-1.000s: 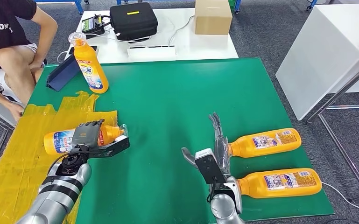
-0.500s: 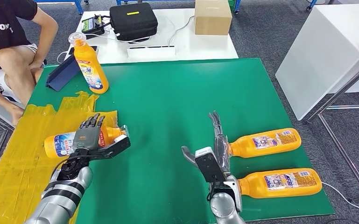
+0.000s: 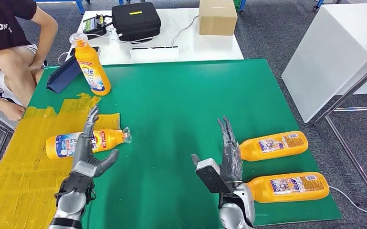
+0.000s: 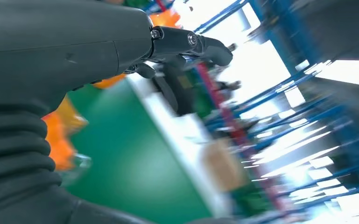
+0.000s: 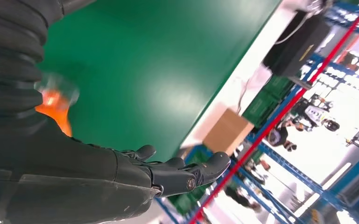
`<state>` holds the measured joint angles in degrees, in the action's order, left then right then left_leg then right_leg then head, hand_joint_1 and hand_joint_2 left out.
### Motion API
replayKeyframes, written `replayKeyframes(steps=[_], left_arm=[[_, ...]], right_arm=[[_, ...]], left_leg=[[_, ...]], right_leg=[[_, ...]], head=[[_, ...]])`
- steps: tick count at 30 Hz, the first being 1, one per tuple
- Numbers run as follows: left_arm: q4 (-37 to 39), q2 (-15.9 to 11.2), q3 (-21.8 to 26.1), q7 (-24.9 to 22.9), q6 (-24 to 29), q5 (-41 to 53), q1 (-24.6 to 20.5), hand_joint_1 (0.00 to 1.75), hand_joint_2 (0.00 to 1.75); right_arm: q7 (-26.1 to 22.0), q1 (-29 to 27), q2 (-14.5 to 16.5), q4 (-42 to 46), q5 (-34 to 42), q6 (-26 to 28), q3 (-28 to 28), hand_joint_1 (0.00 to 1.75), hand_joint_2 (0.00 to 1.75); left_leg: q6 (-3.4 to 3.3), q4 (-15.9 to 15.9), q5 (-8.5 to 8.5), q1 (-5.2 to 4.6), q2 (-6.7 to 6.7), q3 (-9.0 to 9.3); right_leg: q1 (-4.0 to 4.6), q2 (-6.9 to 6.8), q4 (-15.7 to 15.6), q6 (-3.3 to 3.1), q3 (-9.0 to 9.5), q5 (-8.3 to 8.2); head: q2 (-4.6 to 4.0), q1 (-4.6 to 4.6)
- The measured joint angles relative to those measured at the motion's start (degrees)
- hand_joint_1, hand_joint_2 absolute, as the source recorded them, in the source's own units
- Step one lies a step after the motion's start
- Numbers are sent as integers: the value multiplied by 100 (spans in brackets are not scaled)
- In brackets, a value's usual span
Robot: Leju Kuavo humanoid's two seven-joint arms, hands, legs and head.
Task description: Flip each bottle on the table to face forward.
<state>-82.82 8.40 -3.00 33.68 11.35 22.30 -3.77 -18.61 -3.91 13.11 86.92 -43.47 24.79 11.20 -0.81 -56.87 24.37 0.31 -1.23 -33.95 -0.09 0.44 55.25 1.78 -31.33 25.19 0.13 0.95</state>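
Four orange bottles are on the green table (image 3: pixel 172 100). One bottle (image 3: pixel 89 67) stands upright at the far left. A second bottle (image 3: pixel 62 144) lies on its side over the yellow tape, cap pointing right. My left hand (image 3: pixel 88 152) hovers just in front of it, fingers straight and spread, holding nothing. Two more bottles lie on their sides at the right: the farther bottle (image 3: pixel 274 144) and the nearer bottle (image 3: pixel 288 186), caps pointing left. My right hand (image 3: pixel 229 155) is raised beside the farther bottle's cap, fingers extended and empty.
A person (image 3: pixel 9 52) sits at the table's far left corner. A dark tablet (image 3: pixel 66 74) leans near the standing bottle. Behind, a white table holds a black case (image 3: pixel 136 20) and a cardboard box (image 3: pixel 217 16). A white cabinet (image 3: pixel 336 47) stands right.
My left hand has lifted away from the lying bottle, fingers straightening. The bottle stays on the tape. My right hand has barely moved.
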Motion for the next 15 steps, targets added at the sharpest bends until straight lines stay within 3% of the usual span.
replayKeyframes(steps=[7,11,15], left_arm=[[-1599,243,-23,337,-198,-399,826,0,175],[-1985,257,-134,335,-426,-663,1018,0,175],[-2049,260,-131,336,-563,-824,1066,0,175]], right_arm=[[507,-267,-473,503,-1218,-94,-28,0,175],[941,-414,-1179,600,-2111,-579,-112,0,175],[978,-546,-1869,625,-2256,-847,-364,0,175]], left_leg=[[-5,0,8,-1,-4,-2],[-7,-1,7,-7,-15,4],[-10,-1,8,-14,-17,6]], right_leg=[[-2,-1,-3,13,-2,9],[-9,-6,-4,15,7,9],[-16,-6,-4,18,10,7]], head=[[0,2],[0,2],[0,1]])
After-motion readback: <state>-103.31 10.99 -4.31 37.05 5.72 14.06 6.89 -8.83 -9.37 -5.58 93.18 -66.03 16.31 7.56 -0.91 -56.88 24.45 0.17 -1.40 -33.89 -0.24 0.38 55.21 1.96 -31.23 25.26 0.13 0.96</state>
